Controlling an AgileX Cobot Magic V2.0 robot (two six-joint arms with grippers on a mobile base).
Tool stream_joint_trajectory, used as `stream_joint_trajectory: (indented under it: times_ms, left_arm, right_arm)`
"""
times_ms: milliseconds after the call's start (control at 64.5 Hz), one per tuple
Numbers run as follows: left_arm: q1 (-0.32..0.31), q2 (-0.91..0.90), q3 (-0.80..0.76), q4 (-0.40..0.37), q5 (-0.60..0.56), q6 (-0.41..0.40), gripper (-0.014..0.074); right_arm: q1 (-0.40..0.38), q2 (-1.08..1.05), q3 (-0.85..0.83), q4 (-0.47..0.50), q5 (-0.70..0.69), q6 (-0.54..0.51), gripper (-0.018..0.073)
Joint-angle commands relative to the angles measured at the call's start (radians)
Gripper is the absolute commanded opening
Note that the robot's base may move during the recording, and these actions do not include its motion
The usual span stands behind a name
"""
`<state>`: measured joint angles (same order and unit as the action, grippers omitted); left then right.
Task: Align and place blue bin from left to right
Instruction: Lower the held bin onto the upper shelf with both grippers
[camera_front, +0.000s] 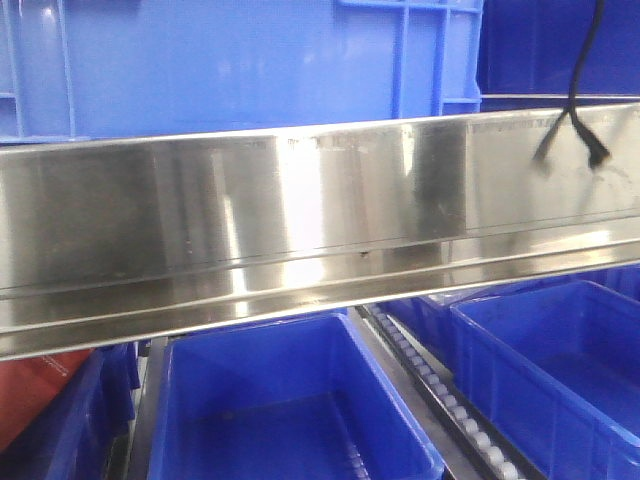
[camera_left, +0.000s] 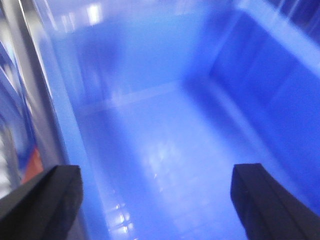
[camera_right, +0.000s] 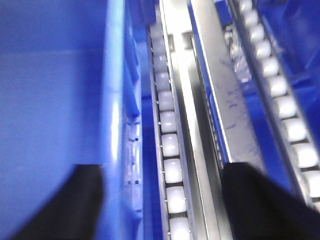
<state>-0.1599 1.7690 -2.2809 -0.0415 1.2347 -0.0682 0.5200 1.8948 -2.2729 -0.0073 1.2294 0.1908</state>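
Observation:
The blue bin (camera_front: 230, 60) is a large lighter-blue crate with rib frames at its right corner; it stands on the upper shelf behind the steel beam (camera_front: 320, 230). Neither gripper shows in the front view. In the blurred left wrist view, my left gripper (camera_left: 156, 170) is open over the floor of a blue bin's inside (camera_left: 165, 140); I cannot tell which bin. My right gripper (camera_right: 165, 170) is open too. It straddles a blue bin's right wall (camera_right: 122, 125) and a roller track (camera_right: 167, 125), gripping nothing.
Below the beam sit darker blue bins, one in the middle (camera_front: 300, 400) and one at right (camera_front: 550, 360), with a white roller track (camera_front: 440, 390) between them. A red thing (camera_front: 40, 385) lies lower left. A black cable (camera_front: 575, 100) hangs at upper right.

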Motion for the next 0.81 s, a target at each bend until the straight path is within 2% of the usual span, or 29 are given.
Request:
stream_joint_trajectory:
  times_ms: [0,62,170,201,232,434,620,790]
  left_arm:
    - [-0.004,-0.053,-0.006,0.003,-0.014,0.005,0.042]
    - [-0.004,-0.073,0.0,0.003,-0.014,0.005,0.0311]
    - [-0.004,-0.111,0.052,0.003,-0.014,0.005,0.0038]
    - [-0.004,-0.122,0.078,0.005,-0.014,0.005,-0.005]
    - [-0.004,-0.135,0.101,0.01,-0.014,0.005,-0.0116]
    - [-0.004,-0.27,0.342,0.041,-0.023,0.005,-0.0111]
    - [-0.004,-0.473,0.659,0.027,-0.286,0.005,-0.0111]
    - [-0.004,-0.699,0.941,0.027,-0.519,0.005,-0.0111]
  right_arm:
    - [-0.002,-0.044,-0.006,-0.013,-0.008,-0.009,0.0172]
    - [-0.002,-0.064,-0.006,-0.013,-0.008,-0.009,0.0055]
    - [0.0,-0.094,-0.006,-0.011,-0.008,-0.036,-0.0125]
    - [0.0,-0.105,-0.005,-0.008,-0.008,-0.036,-0.0167]
    - [0.002,-0.114,-0.002,-0.007,-0.008,-0.036,-0.0164]
    - [0.027,-0.219,0.105,-0.006,-0.008,-0.056,-0.016]
    - [0.061,-0.371,0.332,-0.006,-0.15,-0.07,-0.016]
    - [0.061,-0.534,0.575,-0.006,-0.319,-0.114,-0.016]
